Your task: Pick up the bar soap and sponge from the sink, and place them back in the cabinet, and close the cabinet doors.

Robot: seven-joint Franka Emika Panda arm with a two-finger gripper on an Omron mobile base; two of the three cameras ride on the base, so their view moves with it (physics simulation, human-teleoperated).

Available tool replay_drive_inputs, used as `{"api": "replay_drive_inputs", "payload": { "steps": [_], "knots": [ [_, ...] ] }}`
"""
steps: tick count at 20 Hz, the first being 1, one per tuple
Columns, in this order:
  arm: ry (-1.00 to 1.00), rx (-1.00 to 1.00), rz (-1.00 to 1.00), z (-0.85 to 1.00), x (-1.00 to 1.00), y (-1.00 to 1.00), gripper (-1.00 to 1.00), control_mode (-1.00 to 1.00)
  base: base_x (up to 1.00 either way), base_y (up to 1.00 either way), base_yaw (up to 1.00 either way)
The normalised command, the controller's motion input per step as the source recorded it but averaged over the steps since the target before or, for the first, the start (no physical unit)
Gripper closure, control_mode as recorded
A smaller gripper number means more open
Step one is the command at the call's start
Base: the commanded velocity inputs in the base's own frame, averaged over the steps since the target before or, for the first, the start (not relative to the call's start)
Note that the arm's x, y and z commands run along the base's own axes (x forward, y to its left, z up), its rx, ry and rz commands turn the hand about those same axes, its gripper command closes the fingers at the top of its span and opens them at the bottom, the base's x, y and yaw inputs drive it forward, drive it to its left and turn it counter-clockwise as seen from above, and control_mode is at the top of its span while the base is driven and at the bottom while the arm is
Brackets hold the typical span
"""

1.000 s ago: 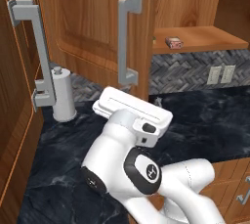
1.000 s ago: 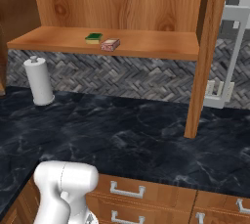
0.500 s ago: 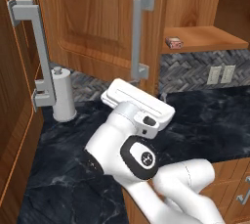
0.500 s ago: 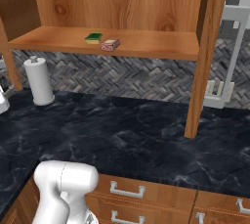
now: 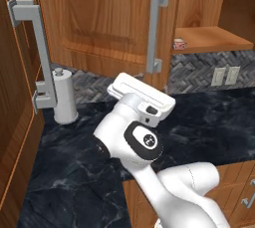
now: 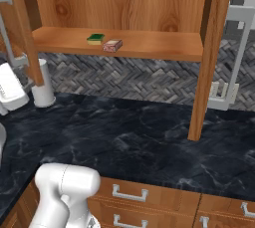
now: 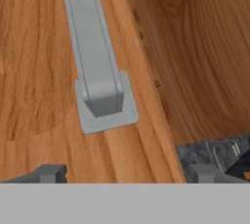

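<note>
Pincer point(image 7: 126, 173) spread; cabinet point(image 6: 149, 48) holds sponge point(image 6: 95, 38), bar soap point(image 6: 112, 46).

Left door swinging shut

The left cabinet door point(image 5: 114, 23) has swung further closed over the last second, its grey handle point(image 5: 155, 30) now nearer the shelf point(image 5: 214, 40); the arm's hand point(image 5: 142, 97) has followed it rightward.

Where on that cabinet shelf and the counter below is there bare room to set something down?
On the shelf, the stretch from the bar soap rightward to the post is bare. Its left part is bare too; the sponge sits close beside the soap. The dark counter is bare from the paper towel roll to the right edge.
</note>
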Motion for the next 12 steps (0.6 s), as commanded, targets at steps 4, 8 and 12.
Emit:
{"api": "replay_drive_inputs", "payload": {
  "steps": [4,8,12],
  "knots": [
    [0.0,0.0,0.05,-0.03,0.47,-0.21,-1.0,-1.0,0.0,0.0,0.0],
    [0.0,0.01,0.09,0.0,0.53,-0.25,-1.0,-1.0,0.0,0.0,0.0],
    [0.0,0.0,0.13,0.0,0.49,-0.07,-1.0,-1.0,0.0,0.0,0.0]
  ]
}}
